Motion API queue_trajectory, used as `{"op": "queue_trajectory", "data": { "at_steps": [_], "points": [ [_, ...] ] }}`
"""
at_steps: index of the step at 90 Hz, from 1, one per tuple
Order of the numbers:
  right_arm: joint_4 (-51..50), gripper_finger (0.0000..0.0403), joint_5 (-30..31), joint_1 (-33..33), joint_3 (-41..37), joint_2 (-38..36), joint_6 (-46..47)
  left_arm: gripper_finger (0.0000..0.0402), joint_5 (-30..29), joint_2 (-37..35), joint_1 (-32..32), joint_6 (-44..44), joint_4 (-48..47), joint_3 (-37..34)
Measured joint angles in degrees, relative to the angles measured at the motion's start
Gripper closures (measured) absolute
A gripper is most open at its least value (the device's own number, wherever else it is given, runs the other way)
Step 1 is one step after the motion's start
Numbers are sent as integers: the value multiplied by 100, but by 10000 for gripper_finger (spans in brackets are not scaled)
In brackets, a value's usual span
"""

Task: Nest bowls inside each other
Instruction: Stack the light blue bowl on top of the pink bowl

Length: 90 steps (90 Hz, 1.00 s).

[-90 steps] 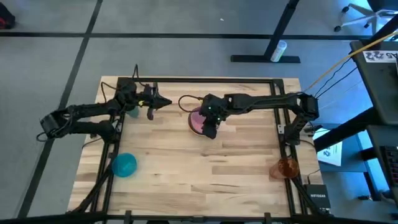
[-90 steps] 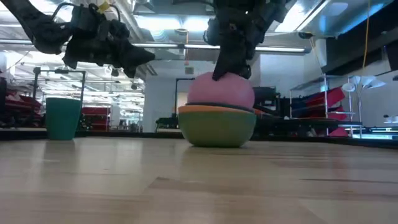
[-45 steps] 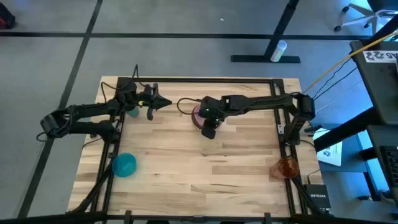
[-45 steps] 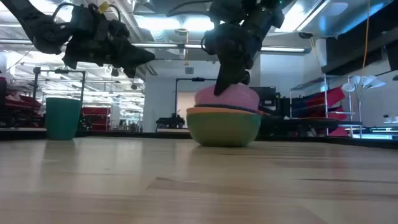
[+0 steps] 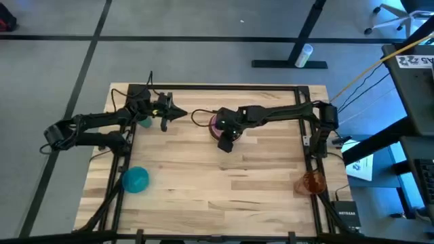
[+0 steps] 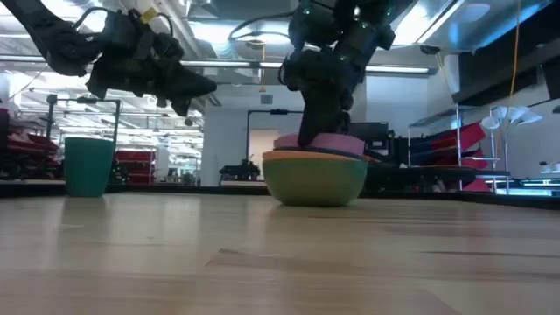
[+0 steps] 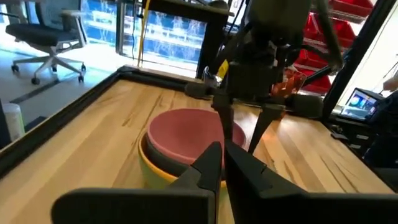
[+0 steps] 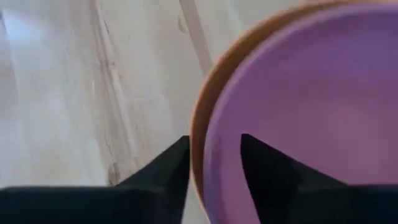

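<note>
Pale butcher-block wood makes up the table (image 5: 224, 183), ringed by a dark metal frame. Near the middle of the far half sits the stack of bowls: a pink bowl (image 6: 320, 143) nested in a dark bowl, inside an orange bowl (image 6: 315, 157), which sits in a green bowl (image 6: 314, 181). In the low view only the pink bowl's rim shows above the dark and orange rims, and it looks level. The right gripper (image 5: 227, 137) reaches down over the stack's near edge; in the right wrist view its two dark fingers (image 8: 171, 163) straddle the rims, one outside the orange bowl and one inside the pink bowl, open around that edge.

The left gripper (image 5: 173, 114) hovers above the table to the left of the stack, apart from it, its fingers pressed together and holding nothing. A teal-green cup (image 6: 88, 165) stands upright by the far-left edge, under the left arm. A bright blue bowl (image 5: 135, 179) rests at the near-left edge, and a see-through orange cup (image 5: 312, 182) stands at the near-right edge beside the frame. The wide near half of the table between those two lies bare, well apart from the stack.
</note>
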Motion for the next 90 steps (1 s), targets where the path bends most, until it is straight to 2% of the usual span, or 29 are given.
{"op": "queue_trajectory", "data": {
  "at_steps": [18, 35, 53, 73, 90],
  "points": [
    [-13, 208, -19, 2, 0, -24, -2, 402, 5, 0, 2, -325, 306, 0],
    [-265, 207, 62, 2, 390, -24, -283, 402, 221, 0, 0, -640, 1042, 2],
    [-820, 267, 396, 2, 961, -57, -644, 399, 518, 1, 0, -984, 1433, 64],
    [-924, 390, 625, 140, 1122, -415, -1031, 398, 606, 2, -32, -1102, 1491, 342],
    [-854, 400, 913, 237, 823, -824, -1244, 398, 666, 2, -227, -625, 1486, 571]
  ]
}}
